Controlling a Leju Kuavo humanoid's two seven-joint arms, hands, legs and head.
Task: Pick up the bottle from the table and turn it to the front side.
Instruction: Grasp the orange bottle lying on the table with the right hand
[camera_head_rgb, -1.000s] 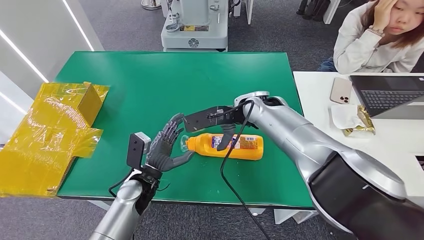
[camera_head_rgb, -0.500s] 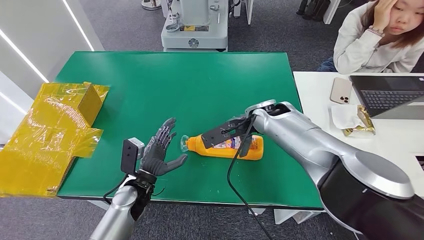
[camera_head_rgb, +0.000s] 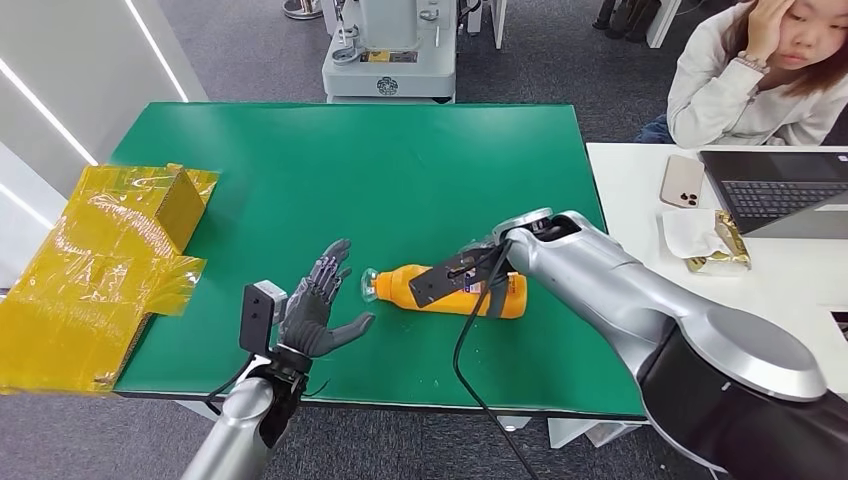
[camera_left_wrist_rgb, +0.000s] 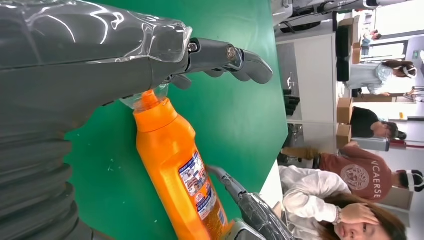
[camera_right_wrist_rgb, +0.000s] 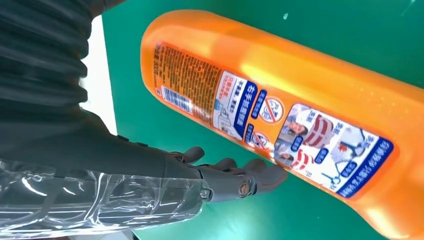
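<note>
Green desk (camera_head_rgb: 300, 170) under both robot hands. Orange bottle (camera_head_rgb: 450, 291) lying flat on desk, between the two robot hands, cap end just beside left robot hand, label (camera_right_wrist_rgb: 300, 135) facing right robot hand. Right robot hand (camera_right_wrist_rgb: 235, 175) beside bottle body, fingers extended, fingertips (camera_right_wrist_rgb: 272, 172) at label edge, gripping nothing. Left robot hand (camera_head_rgb: 315, 305) open, fingers spread, holding nothing.

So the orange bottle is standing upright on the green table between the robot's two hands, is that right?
Not quite. The orange bottle is lying on its side on the green table, not standing upright; the head view shows it flat, cap toward the left hand. It does lie between the two hands, with the right hand beside its labelled body.
</note>
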